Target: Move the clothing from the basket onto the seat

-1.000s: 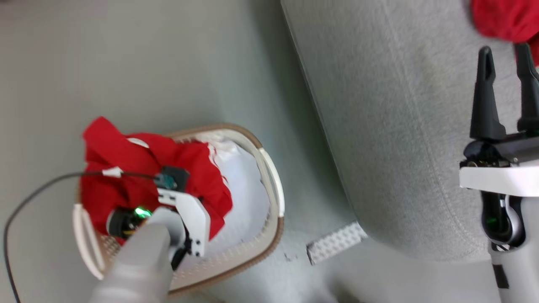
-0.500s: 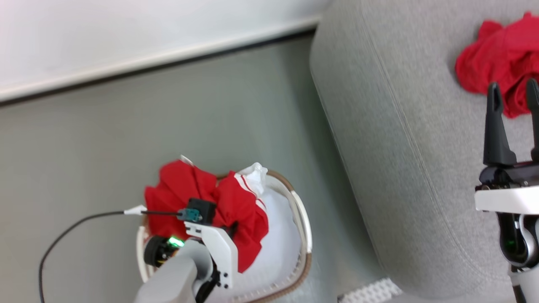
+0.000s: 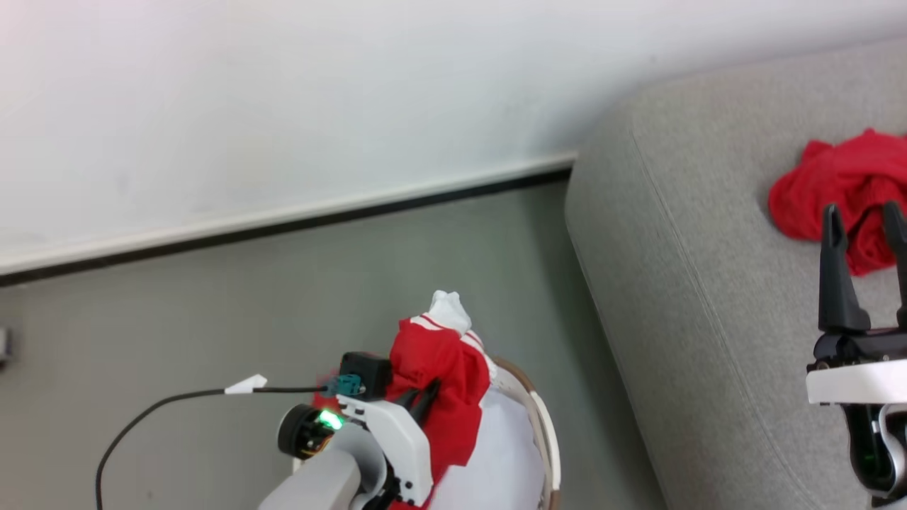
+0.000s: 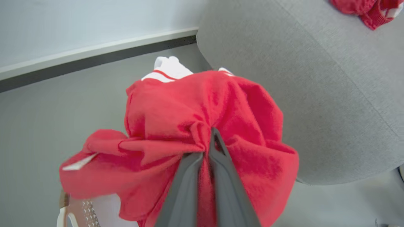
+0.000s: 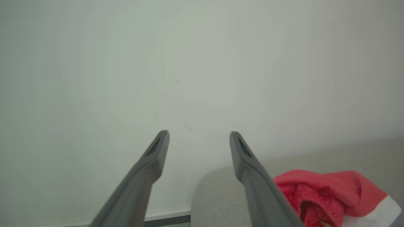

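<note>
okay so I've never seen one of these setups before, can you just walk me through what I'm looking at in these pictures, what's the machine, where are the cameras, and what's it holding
This is a wheeled robot with two arms, each ending in a gripper with two long dark fingers. One picture comes from a camera on its head, looking down; the other two come from cameras on its wrists, looking along the fingers.

In the head view, the left gripper is shut on a red garment with white striped trim, lifted above the white laundry basket on the floor. The left wrist view shows that pinch close up: the fingers closed with the fabric bunched around them.

The right gripper is open and holds nothing; it hangs over the light-grey sofa, where another red garment already lies. The right wrist view faces a plain wall.
</note>
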